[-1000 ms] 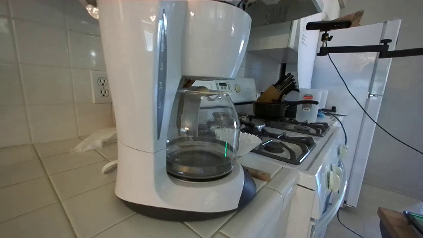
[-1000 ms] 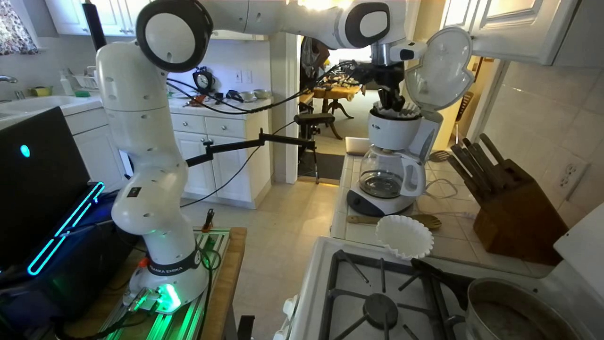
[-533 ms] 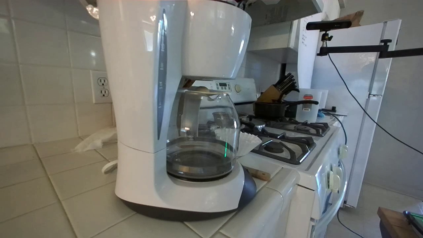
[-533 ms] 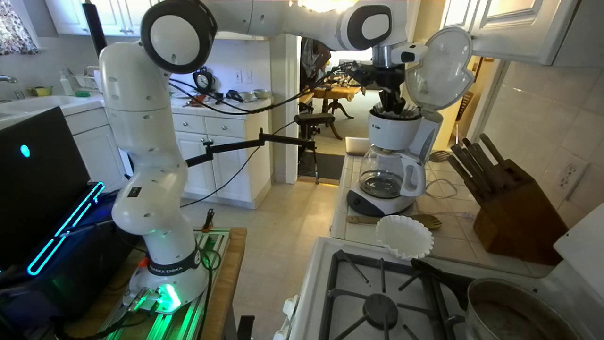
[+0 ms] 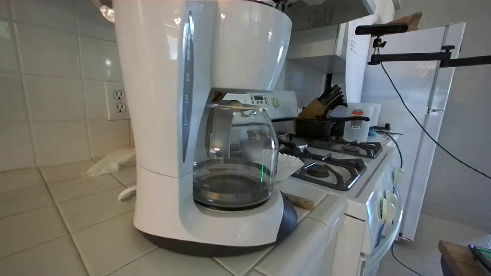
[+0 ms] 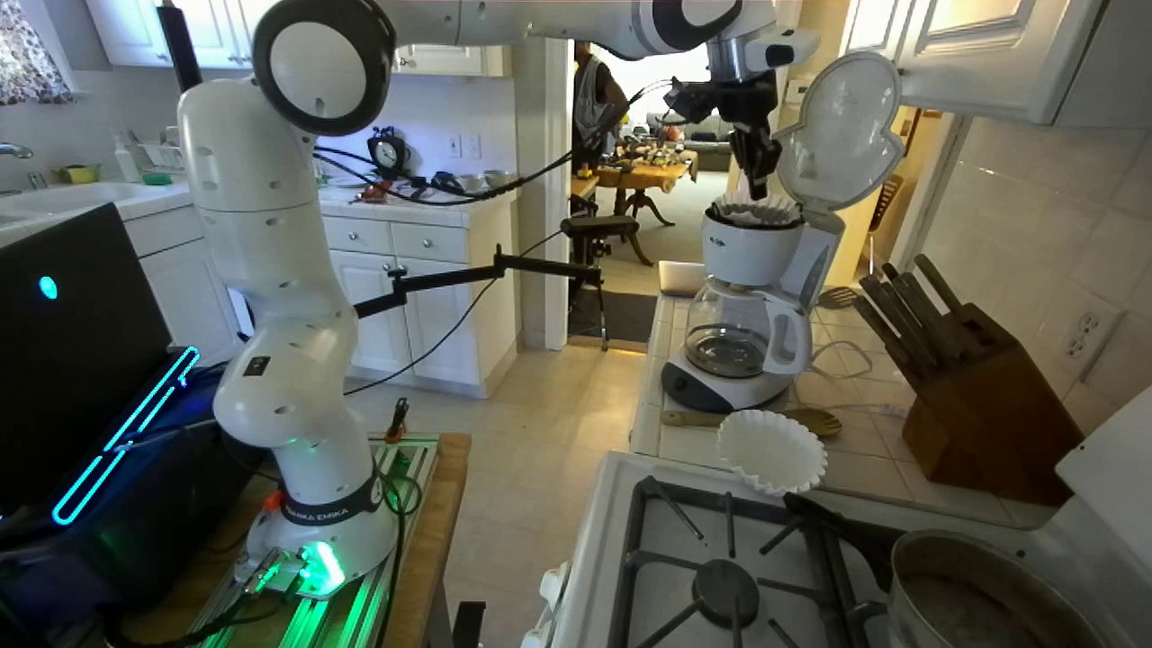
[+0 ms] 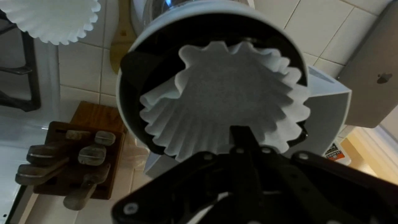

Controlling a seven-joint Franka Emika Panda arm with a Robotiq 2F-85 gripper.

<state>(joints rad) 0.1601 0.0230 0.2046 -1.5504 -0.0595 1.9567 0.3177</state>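
The black, two-fingered end effector (image 7: 242, 132), its fingers together, hangs over a white, fluted paper filter (image 7: 224, 90) sitting in the round black basket (image 7: 199, 29) of a glossy white plastic coffee maker (image 6: 754, 256) on the white-tiled countertop (image 6: 859, 472); contact is unclear.

You have open air from the tool (image 6: 760, 191) toward the robot's base (image 6: 328, 531), with the camera boom (image 6: 549, 267) lower down; toward the wall (image 6: 1017, 198), the raised lid (image 6: 839, 135), just beside, blocks your way.
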